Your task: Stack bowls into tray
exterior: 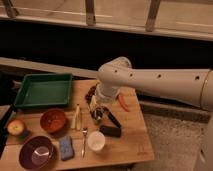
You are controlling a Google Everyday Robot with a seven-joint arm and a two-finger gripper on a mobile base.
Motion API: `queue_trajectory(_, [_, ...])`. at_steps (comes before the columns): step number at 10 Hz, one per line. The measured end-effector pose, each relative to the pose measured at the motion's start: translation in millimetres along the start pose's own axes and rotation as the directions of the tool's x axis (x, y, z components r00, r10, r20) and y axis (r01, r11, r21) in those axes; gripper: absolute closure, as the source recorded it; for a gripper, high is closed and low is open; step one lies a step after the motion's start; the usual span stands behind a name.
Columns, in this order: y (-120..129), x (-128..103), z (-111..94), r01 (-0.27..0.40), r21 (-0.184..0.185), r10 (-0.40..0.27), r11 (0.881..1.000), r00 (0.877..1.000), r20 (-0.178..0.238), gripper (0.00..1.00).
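The green tray [44, 90] sits empty at the table's back left. The orange-red bowl [53, 120] stands just in front of the tray. The dark purple bowl [36, 152] stands at the front left corner. Both bowls are upright, empty and apart from each other. My white arm reaches in from the right, and its gripper [98, 113] hangs over the middle of the table, to the right of the orange-red bowl and above some small clutter. It holds neither bowl.
On the wooden table [132, 146] are a white cup [95, 141], a blue sponge [65, 147], a fork [84, 140], a yellow item [76, 118], a black object [111, 131], a red item [123, 102] and an apple [16, 127]. A dark wall lies behind.
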Motion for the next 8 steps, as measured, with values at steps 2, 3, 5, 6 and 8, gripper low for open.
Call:
queue_trajectory(2, [2,-1,2,0.020,0.000,-0.020,1.000,1.000,-0.004,0.35])
queue_trajectory(3, [9,-6,5,0.046,0.001,-0.046,0.999,0.999,-0.005,0.35])
queue_trajectory(5, [38,-26,17,0.113,0.000,-0.113,0.994,0.994,-0.012,0.35])
queue_trajectory(6, [53,-35,23,0.137,-0.006,-0.137,0.991,0.990,-0.016,0.35])
queue_trajectory(8, [92,-55,43,0.191,-0.033,-0.192,0.981,0.981,-0.029,0.35])
